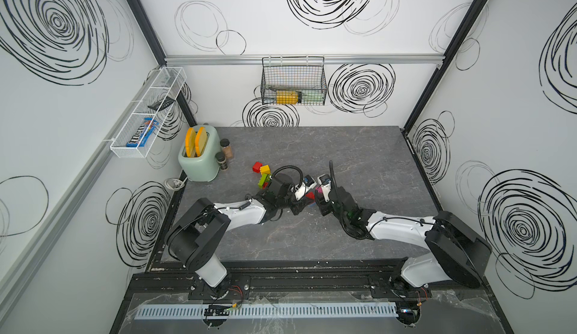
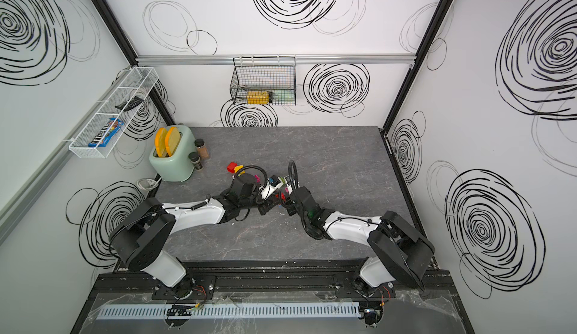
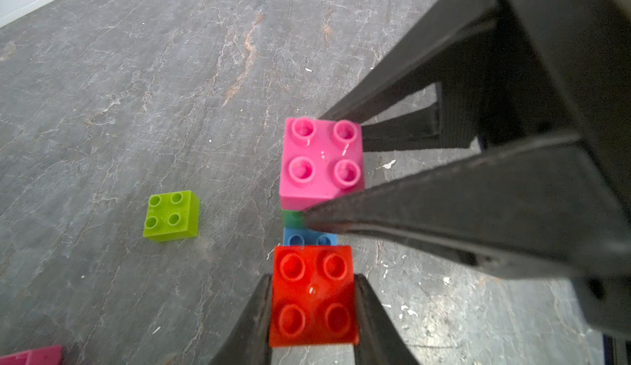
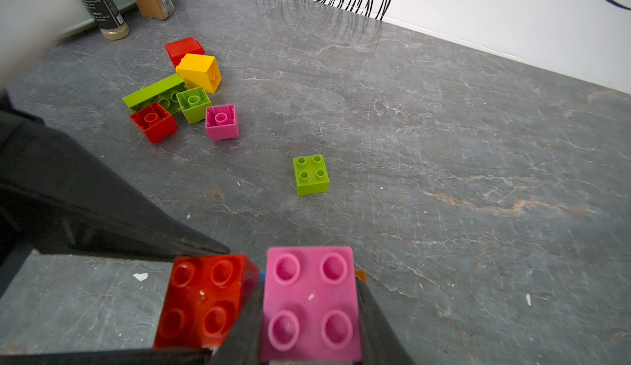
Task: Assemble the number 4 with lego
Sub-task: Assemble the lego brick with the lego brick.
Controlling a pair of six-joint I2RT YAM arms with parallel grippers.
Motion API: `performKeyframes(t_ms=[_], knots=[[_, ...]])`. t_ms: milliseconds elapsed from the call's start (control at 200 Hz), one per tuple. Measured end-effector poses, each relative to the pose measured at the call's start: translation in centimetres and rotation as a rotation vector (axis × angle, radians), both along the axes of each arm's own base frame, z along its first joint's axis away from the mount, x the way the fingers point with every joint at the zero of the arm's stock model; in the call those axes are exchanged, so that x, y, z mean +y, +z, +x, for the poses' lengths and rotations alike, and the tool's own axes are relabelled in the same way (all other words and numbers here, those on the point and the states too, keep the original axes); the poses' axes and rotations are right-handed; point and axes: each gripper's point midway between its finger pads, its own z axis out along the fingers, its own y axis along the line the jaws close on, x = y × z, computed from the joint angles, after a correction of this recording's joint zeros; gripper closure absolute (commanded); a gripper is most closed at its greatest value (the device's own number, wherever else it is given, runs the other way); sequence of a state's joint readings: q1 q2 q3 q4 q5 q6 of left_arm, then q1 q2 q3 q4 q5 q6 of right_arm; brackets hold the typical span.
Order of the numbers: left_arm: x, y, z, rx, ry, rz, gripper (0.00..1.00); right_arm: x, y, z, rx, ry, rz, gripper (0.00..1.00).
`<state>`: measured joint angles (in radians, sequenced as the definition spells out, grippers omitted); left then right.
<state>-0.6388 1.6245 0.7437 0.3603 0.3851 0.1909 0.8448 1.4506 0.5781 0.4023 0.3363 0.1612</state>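
Gripping left: my left gripper point(image 3: 312, 279) has jaws clamped on the red brick point(image 3: 312, 298).
Gripping right: my right gripper point(image 4: 310, 291) has jaws clamped on the pink brick point(image 4: 310, 307), just beside the red one.
Loose lego: lime brick point(image 4: 310, 174) alone on the table point(image 4: 478, 141); a pile point(image 4: 181, 90) near the spice jars point(image 4: 106, 8).

Both top views hang high above the six o'clock edge, pitched steeply down toward twelve and far enough back to take in the whole counter point(image 1: 359, 148), two near-identical frames. The left wrist camera is tucked right in behind the left tool point(image 3: 312, 278), peering down at about three o'clock over the red brick point(image 3: 312, 295); the right wrist camera, just as close on the right tool point(image 4: 309, 291), faces about ten o'clock toward the spice jars point(image 4: 102, 8). Both wrist views share the red brick, the pink brick point(image 3: 321, 158) and the lone lime brick point(image 3: 170, 216).
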Motion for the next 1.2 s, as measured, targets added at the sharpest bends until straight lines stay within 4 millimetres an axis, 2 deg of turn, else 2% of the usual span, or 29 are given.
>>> performKeyframes(t_ms=[405, 1201], knots=[[1.0, -0.3, -1.0, -0.015, 0.011, -0.040, 1.00, 0.3, 0.0, -0.3, 0.011, 0.030, 0.013, 1.00], [-0.4, -0.8, -0.6, 0.013, 0.051, 0.000, 1.00, -0.3, -0.5, 0.1, 0.027, -0.007, 0.033, 1.00]])
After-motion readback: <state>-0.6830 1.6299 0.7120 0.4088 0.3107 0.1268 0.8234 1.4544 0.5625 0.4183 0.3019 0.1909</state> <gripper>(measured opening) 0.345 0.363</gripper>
